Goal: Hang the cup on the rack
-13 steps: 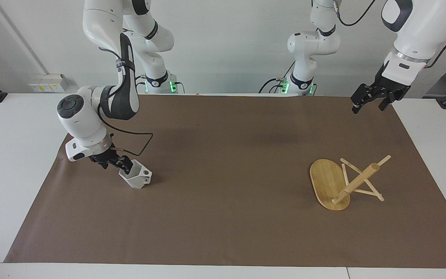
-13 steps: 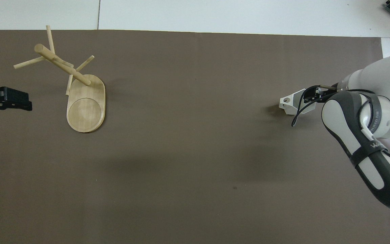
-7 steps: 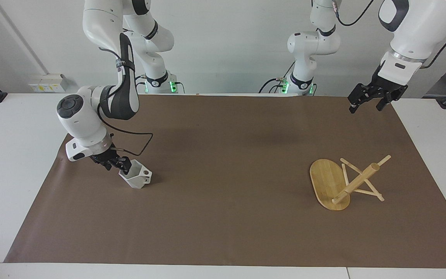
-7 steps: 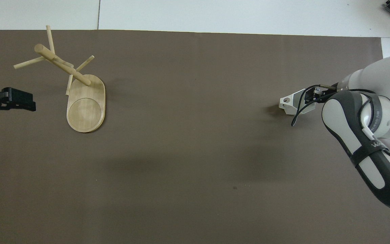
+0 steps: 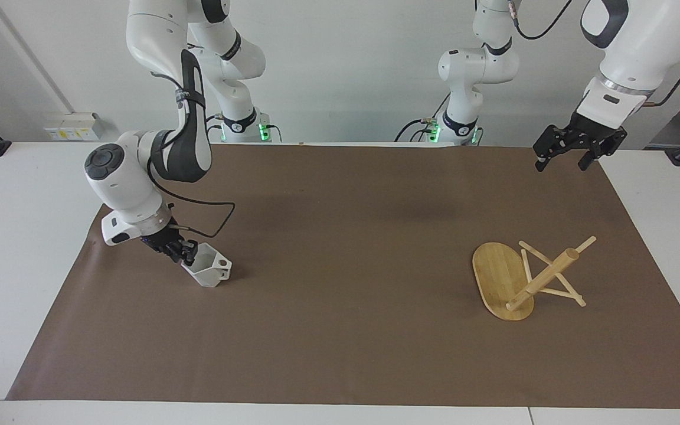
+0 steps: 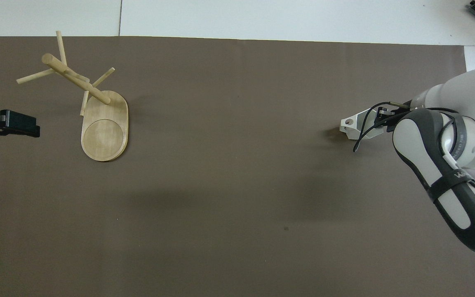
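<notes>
The white faceted cup (image 5: 209, 270) sat on the brown mat (image 5: 340, 330) toward the right arm's end of the bench (image 5: 15, 260), its blocky handle with the round hole pointing toward the middle of the mat. The right end effector (image 5: 185, 254) was down at the cup's rim, one finger reaching inside the mouth and the other outside the wall; whether the fingers had actually pinched the wall could not be told. Well apart from it, toward the left arm's end, the bamboo mug rack (image 5: 529, 277) stood on its oval base, its thin pegs crossing the round post. The left end effector (image 5: 570, 160) hung in the air over the mat's edge, its fingers spread wide and holding nothing.
</notes>
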`<state>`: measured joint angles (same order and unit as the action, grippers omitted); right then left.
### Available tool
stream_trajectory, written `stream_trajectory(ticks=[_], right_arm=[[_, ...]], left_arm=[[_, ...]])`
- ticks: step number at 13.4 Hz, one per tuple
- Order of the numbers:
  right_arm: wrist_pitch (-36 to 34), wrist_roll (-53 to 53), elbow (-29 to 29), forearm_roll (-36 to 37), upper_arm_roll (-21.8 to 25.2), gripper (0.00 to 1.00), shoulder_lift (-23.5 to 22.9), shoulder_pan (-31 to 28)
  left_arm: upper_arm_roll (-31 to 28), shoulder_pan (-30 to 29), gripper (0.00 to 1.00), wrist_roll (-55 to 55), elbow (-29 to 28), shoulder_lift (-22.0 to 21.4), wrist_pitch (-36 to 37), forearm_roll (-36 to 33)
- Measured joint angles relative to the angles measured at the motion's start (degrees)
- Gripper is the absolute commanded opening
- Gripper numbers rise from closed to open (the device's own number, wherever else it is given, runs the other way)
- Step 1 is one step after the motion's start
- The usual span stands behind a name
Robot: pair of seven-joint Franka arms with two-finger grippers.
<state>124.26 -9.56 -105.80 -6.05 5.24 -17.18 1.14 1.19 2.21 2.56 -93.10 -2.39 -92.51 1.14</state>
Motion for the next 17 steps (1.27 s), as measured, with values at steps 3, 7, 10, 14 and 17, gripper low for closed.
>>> stream_trajectory(ticks=[3,7,10,14,17], right_arm=[[0.0,0.0,0.0,0.0,0.0,0.27,0.0,0.0],[0.0,0.0,0.1,0.0,0.0,0.17,0.0,0.0],[0.0,0.0,0.1,0.0,0.0,0.11,0.0,0.0],[0.0,0.0,0.3,-0.1,0.0,0.00,0.0,0.0],[0.0,0.0,0.9,-0.1,0.0,0.00,0.0,0.0]], left_arm=[[0.0,0.0,1.00,0.0,-0.1,0.0,0.0,0.0],[0.0,-0.2,1.00,-0.1,-0.3,0.0,1.2,0.0],[-0.2,-0.3,1.00,-0.1,-0.4,-0.1,1.2,0.0],[-0.2,-0.3,1.00,-0.1,-1.1,-0.5,1.3,0.0],[-0.2,-0.3,1.00,0.9,-2.3,-1.0,1.2,0.0]])
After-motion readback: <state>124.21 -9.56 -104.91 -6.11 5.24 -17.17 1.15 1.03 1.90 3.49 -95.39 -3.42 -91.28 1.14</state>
